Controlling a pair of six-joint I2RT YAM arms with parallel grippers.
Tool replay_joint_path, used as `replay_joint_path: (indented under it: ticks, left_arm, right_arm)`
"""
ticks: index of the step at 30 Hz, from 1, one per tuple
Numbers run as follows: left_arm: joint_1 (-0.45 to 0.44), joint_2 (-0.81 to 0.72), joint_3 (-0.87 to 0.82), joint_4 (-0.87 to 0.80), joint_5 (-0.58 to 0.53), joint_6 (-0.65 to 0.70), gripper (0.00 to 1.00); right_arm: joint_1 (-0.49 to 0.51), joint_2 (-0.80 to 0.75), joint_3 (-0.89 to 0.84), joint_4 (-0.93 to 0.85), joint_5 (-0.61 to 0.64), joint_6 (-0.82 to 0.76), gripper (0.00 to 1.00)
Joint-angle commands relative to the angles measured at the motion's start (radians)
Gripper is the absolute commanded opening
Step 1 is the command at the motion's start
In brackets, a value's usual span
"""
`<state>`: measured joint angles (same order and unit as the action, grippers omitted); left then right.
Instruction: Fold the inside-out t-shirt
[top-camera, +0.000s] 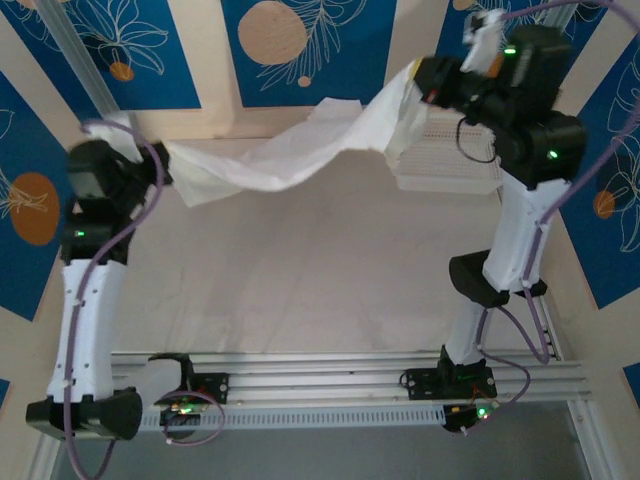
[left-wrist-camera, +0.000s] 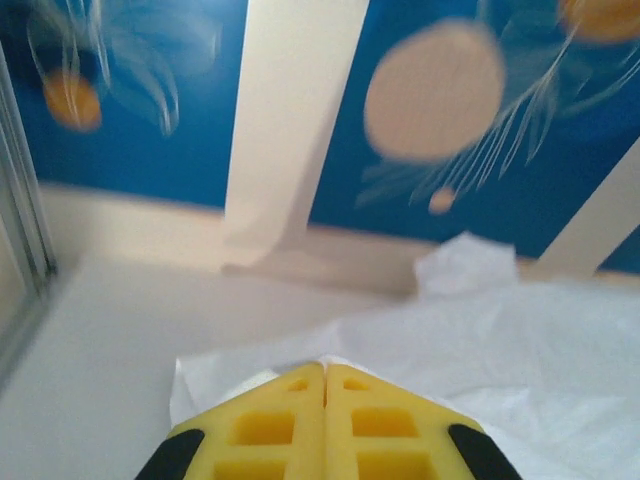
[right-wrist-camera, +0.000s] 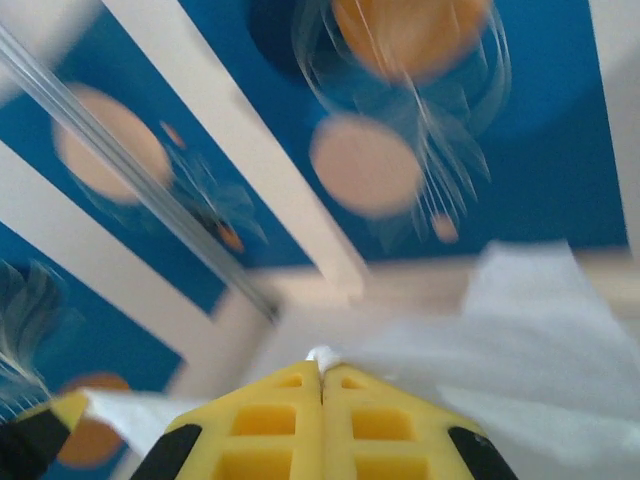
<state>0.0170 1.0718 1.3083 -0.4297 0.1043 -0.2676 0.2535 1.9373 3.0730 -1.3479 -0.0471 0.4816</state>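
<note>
From the top camera I see the inside-out t-shirt hanging stretched between my two arms, from the left claw at about nine o'clock to the right claw up at one o'clock, with the right end higher and the middle sagging toward the worktop. The white mesh basket sits at two o'clock beneath the right arm. On the left wrist camera, the left claw has its yellow pads pressed tight together on an edge of the shirt, which spreads toward three o'clock. On the right wrist camera, the right claw is clamped just as tight, a tuft of white cloth at its tip, and the shirt trails toward three o'clock.
</note>
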Motion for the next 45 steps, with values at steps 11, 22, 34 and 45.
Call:
replay_joint_path:
  ticks: [11,22,34,45]
  left_arm:
    - [0.009,-0.281,-0.689,0.054,-0.027,-0.301,0.00]
    - [0.008,-0.530,-0.897,-0.170,-0.069,-0.552,0.03]
    - [0.008,-0.890,-0.841,-0.005,-0.152,-0.539,0.39]
    - [-0.054,0.136,-0.452,0.046,-0.099,-0.353,0.03]
  right_arm:
    - [0.204,-0.411,-1.270,-0.084,0.453,-0.058,0.00]
    - [0.084,-1.112,-2.119,0.421,0.237,0.485,0.00]
    - [0.081,-1.484,-2.214,0.768,0.411,0.410,0.43]
    - [-0.023,-0.598,-2.085,0.944,-0.008,0.303,0.16]
